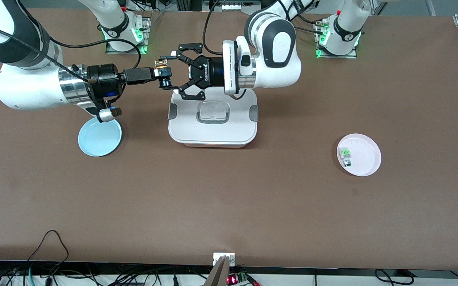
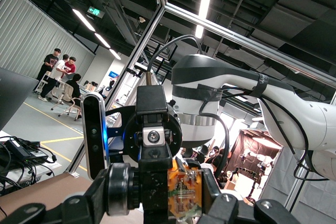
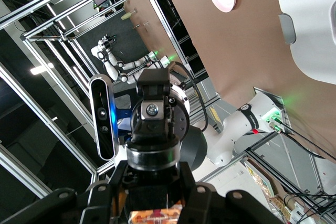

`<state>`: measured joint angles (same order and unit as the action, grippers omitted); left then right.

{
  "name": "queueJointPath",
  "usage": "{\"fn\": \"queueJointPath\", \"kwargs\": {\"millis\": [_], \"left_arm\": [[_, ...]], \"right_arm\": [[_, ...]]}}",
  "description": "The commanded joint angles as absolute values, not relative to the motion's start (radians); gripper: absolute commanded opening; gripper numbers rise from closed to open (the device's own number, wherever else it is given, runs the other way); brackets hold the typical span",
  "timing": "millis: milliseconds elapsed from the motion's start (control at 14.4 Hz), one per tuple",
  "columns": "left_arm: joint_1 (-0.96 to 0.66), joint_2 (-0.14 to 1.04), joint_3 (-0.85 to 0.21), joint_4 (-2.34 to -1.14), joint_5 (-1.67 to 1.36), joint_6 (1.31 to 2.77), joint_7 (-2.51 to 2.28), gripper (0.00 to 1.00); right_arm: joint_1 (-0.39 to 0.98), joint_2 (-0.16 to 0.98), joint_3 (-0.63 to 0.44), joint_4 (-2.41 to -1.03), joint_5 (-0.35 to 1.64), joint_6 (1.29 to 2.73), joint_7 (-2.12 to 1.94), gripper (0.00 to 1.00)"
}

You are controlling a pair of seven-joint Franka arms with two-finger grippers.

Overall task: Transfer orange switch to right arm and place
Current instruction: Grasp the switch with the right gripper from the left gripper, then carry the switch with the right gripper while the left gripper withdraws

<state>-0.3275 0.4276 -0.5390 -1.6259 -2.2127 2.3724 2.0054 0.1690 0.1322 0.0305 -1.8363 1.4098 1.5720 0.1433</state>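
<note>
The orange switch hangs in the air between both grippers, over the edge of the white container nearest the robots' bases. My left gripper, the black open-linkage one, is shut on the switch and grips it end to end. In the left wrist view the switch's orange block and black body sit between the left gripper's fingers. My right gripper, compact and black, meets it head-on and is shut on the switch's middle. The right wrist view shows the orange block at the right gripper.
A white lidded container stands at the table's middle. A blue plate lies toward the right arm's end. Toward the left arm's end, a pink plate holds a green-and-white switch. Cables run along the table edge nearest the front camera.
</note>
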Motion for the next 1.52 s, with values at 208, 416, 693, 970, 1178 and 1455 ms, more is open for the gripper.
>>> {"fn": "queueJointPath", "kwargs": {"millis": [208, 416, 693, 970, 1178, 1455], "left_arm": [[-0.331, 0.428, -0.537, -1.612, -2.223, 2.385, 1.944, 1.00], [-0.273, 0.387, -0.523, -1.635, -2.217, 2.387, 1.956, 1.00], [-0.129, 0.309, -0.523, -1.721, -2.175, 2.385, 1.956, 1.00], [0.101, 0.244, -0.522, -1.831, -2.166, 2.372, 1.951, 1.00], [0.227, 0.230, -0.522, -1.859, -2.020, 2.372, 1.950, 1.00], [0.354, 0.238, -0.479, -1.874, -1.735, 2.391, 1.901, 1.00]], "right_arm": [[0.160, 0.123, 0.026, -1.835, 1.425, 1.557, 0.146, 0.00], [0.158, 0.126, 0.023, -1.818, 1.404, 1.557, 0.141, 0.00], [0.138, 0.135, 0.020, -1.751, 1.136, 1.555, -0.016, 0.00], [0.138, 0.173, 0.018, -1.690, 0.748, 1.548, -0.288, 0.00], [0.138, 0.199, 0.018, -1.692, 0.431, 1.584, -0.531, 0.00], [0.114, 0.258, 0.018, -1.710, 0.168, 1.712, -0.893, 0.00]]}}
